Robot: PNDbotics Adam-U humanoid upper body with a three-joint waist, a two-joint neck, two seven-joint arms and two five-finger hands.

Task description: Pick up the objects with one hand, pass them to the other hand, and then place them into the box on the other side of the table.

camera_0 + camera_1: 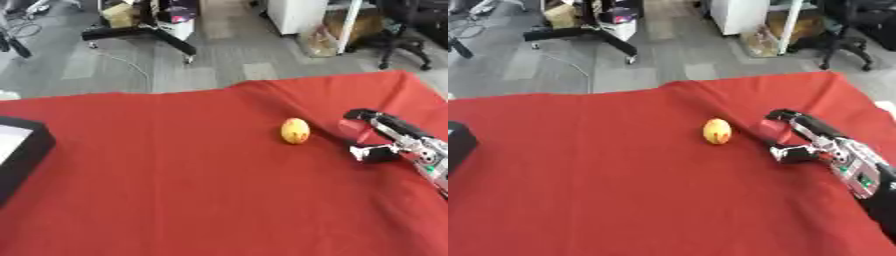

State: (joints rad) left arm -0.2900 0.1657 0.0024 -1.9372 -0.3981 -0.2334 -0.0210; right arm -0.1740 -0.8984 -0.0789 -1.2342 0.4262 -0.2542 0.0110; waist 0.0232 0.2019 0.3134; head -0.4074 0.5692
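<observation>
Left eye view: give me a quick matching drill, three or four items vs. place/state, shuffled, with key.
Items:
1. yellow-orange ball
2. right hand
3. black box
4. red cloth

Places/states:
A. at the view's left edge
B. open, fingers toward the ball, not touching it
C. covers the table
D. lying alone near the cloth's middle

Pairs: 1-D, 2-B, 3-A, 4-C

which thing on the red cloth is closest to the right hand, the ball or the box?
The yellow-orange ball, mid-cloth just left of the right hand, apart from it. The black box sits at the table's far left edge.
</observation>
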